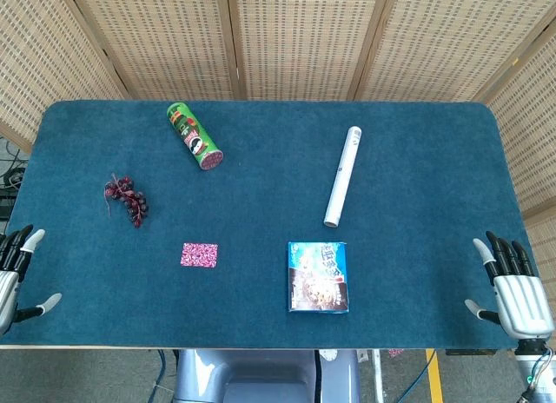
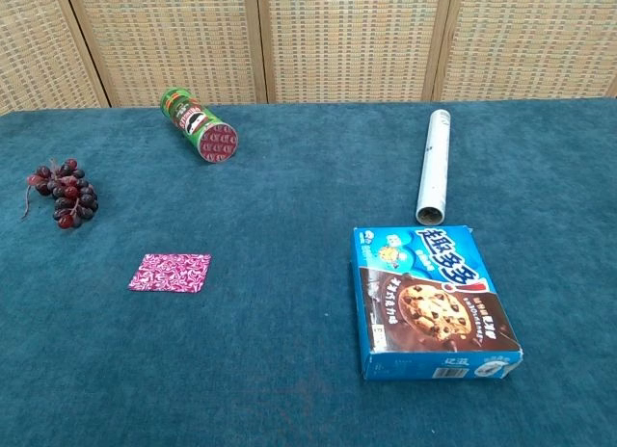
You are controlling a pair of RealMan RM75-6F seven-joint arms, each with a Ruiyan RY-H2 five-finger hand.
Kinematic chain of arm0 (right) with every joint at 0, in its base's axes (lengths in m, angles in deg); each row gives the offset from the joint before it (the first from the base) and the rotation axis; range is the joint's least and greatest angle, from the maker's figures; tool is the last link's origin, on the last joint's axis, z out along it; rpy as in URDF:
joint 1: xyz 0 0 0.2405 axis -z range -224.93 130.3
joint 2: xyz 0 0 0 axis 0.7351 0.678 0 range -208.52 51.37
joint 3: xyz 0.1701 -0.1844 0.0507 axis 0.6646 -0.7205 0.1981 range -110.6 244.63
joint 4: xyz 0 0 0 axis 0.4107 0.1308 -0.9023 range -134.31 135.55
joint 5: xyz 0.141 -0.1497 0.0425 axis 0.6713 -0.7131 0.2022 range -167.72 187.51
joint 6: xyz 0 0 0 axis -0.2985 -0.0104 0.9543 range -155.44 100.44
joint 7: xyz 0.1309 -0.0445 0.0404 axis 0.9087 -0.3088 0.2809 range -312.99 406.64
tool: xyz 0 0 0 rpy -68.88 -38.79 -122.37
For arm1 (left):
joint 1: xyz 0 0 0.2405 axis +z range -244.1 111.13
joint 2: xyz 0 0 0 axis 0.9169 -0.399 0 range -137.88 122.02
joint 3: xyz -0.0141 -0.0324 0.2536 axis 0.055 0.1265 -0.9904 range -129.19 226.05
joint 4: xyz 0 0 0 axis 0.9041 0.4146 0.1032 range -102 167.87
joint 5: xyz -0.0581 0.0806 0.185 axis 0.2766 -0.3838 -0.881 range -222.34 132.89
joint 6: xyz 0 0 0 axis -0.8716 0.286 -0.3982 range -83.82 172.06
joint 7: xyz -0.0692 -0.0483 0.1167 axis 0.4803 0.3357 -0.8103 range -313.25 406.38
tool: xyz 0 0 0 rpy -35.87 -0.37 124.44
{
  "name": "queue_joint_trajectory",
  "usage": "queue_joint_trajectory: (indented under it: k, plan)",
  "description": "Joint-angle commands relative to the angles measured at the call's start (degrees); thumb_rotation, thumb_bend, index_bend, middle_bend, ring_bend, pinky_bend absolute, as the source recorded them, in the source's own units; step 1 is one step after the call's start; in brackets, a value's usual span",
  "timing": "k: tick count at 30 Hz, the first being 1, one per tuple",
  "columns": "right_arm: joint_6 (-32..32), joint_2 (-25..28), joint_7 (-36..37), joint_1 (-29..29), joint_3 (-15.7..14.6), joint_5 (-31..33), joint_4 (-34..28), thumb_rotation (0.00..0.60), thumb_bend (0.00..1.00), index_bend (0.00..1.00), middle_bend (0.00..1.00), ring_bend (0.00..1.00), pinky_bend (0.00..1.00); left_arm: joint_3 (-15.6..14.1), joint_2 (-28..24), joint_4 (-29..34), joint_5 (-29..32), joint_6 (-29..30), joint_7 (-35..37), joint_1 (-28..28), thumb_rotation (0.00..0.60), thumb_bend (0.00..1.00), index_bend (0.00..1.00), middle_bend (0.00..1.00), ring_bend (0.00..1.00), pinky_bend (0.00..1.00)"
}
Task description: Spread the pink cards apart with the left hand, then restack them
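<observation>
Left hand (image 1: 13, 268) and right hand (image 1: 514, 281) spread, empty (table edges), pink cards (image 2: 171, 272) stacked, cookie box (image 2: 432, 301) closed

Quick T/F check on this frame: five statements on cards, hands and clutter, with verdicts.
1. The pink cards lie in one neat stack on the table. True.
2. The left hand is touching the cards. False: it sits at the table's left edge, well away from them, fingers apart and holding nothing.
3. The green can stands upright. False: it lies on its side.
4. The white tube lies beyond the cookie box, further from the robot. True.
5. The grapes sit between the cookie box and the right hand. False: they are on the left side, beyond the cards.
</observation>
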Motion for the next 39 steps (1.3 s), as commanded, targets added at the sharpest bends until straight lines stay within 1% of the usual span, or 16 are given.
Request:
queue_joint_trajectory:
  k: [1, 8, 10, 11, 13, 15, 16, 17, 18, 20, 24, 26, 28, 30, 33, 39]
  plan:
    - [-0.1, 0.0, 0.0, 0.0, 0.0, -0.1, 0.1, 0.6, 0.0, 0.0, 0.0, 0.0, 0.0, 0.0, 0.0, 0.0, 0.0, 0.0, 0.0, 0.0, 0.6, 0.0, 0.0, 0.0, 0.0, 0.0]
    - [-0.2, -0.1, 0.1, 0.0, 0.0, -0.2, 0.1, 0.6, 0.0, 0.0, 0.0, 0.0, 0.0, -0.4, -0.1, -0.4, -1.0, -1.2, 1.5, -0.7, 0.6, 0.0, 0.0, 0.0, 0.0, 0.0]
    - [-0.1, -0.1, 0.1, 0.0, 0.0, -0.1, 0.1, 0.6, 0.0, 0.0, 0.0, 0.0, 0.0, -1.4, -0.4, -1.7, -4.4, -2.3, 6.4, -1.8, 0.6, 0.0, 0.0, 0.0, 0.0, 0.0]
    - [-0.2, -0.1, 0.0, 0.0, 0.0, -0.2, 0.1, 0.6, 0.0, 0.0, 0.0, 0.0, 0.0, -2.2, -0.1, -3.0, -6.6, -3.2, 10.9, -2.8, 0.6, 0.02, 0.0, 0.0, 0.0, 0.0]
    - [-0.2, -0.1, -0.1, 0.0, -0.1, -0.4, 0.1, 0.6, 0.0, 0.0, 0.0, 0.0, 0.0, -2.7, 1.1, -6.3, -8.7, -4.5, 15.1, -4.3, 0.6, 0.15, 0.0, 0.0, 0.0, 0.0]
    - [-0.1, 0.0, 0.0, 0.0, -0.1, -0.3, 0.1, 0.6, 0.0, 0.0, 0.0, 0.0, 0.0, -2.6, 2.8, -8.4, -9.5, -5.1, 16.5, -5.2, 0.6, 0.5, 0.0, 0.0, 0.0, 0.0]
    - [0.0, 0.0, 0.1, 0.0, -0.1, -0.2, 0.1, 0.6, 0.0, 0.0, 0.0, 0.0, 0.0, -2.7, 3.7, -9.2, -9.7, -5.7, 17.6, -5.8, 0.6, 0.62, 0.0, 0.0, 0.0, 0.0]
    - [0.1, 0.0, 0.2, 0.0, -0.1, -0.2, 0.1, 0.6, 0.0, 0.0, 0.0, 0.0, 0.0, -2.9, 4.3, -9.6, -10.1, -6.3, 18.6, -6.3, 0.6, 0.79, 0.0, 0.0, 0.0, 0.0]
    - [0.2, 0.0, 0.3, -0.1, -0.1, -0.1, 0.1, 0.6, 0.0, 0.0, 0.0, 0.0, 0.0, -2.9, 4.7, -10.1, -10.2, -6.6, 19.3, -6.7, 0.6, 0.91, 0.0, 0.0, 0.0, 0.0]
    - [0.4, 0.2, 0.6, -0.1, -0.1, 0.0, 0.0, 0.6, 0.0, 0.0, 0.0, 0.0, 0.0, -3.1, 5.6, -10.8, -10.5, -8.3, 20.0, -8.0, 0.6, 0.99, 0.0, 0.0, 0.0, 0.0]
    - [0.6, 0.1, 0.8, -0.2, -0.1, 0.1, 0.1, 0.6, 0.0, 0.0, 0.0, 0.0, 0.0, -3.0, 6.7, -10.6, -10.6, -11.3, 21.4, -10.4, 0.6, 1.0, 0.0, 0.0, 0.0, 0.0]
    - [0.7, 0.2, 0.8, -0.2, -0.1, 0.1, 0.0, 0.6, 0.0, 0.0, 0.0, 0.0, 0.0, -3.0, 7.1, -10.2, -10.9, -15.0, 23.4, -13.2, 0.6, 1.0, 0.0, 0.0, 0.0, 0.0]
    - [0.7, 0.2, 0.8, -0.2, -0.1, 0.2, 0.0, 0.6, 0.0, 0.0, 0.0, 0.0, 0.0, -3.0, 7.0, -9.9, -10.8, -16.6, 24.4, -14.4, 0.6, 1.0, 0.0, 0.0, 0.0, 0.0]
    - [0.8, 0.2, 0.7, -0.3, -0.1, 0.2, -0.1, 0.6, 0.0, 0.0, 0.0, 0.0, 0.0, -3.0, 6.8, -9.2, -11.1, -20.1, 26.0, -17.1, 0.6, 1.0, 0.0, 0.0, 0.0, 0.0]
    - [1.0, 0.3, 0.5, -0.3, -0.1, 0.3, -0.2, 0.6, 0.0, 0.0, 0.0, 0.0, 0.0, -2.7, 6.9, -8.1, -10.8, -24.3, 26.1, -20.4, 0.6, 1.0, 0.0, 0.0, 0.0, 0.0]
    - [1.2, 0.3, 0.7, -0.4, -0.1, 0.6, -0.3, 0.6, 0.0, 0.0, 0.0, 0.0, 0.0, -2.9, 8.3, -6.5, -10.2, -28.9, 24.9, -23.8, 0.6, 1.0, 0.0, 0.0, 0.0, 0.0]
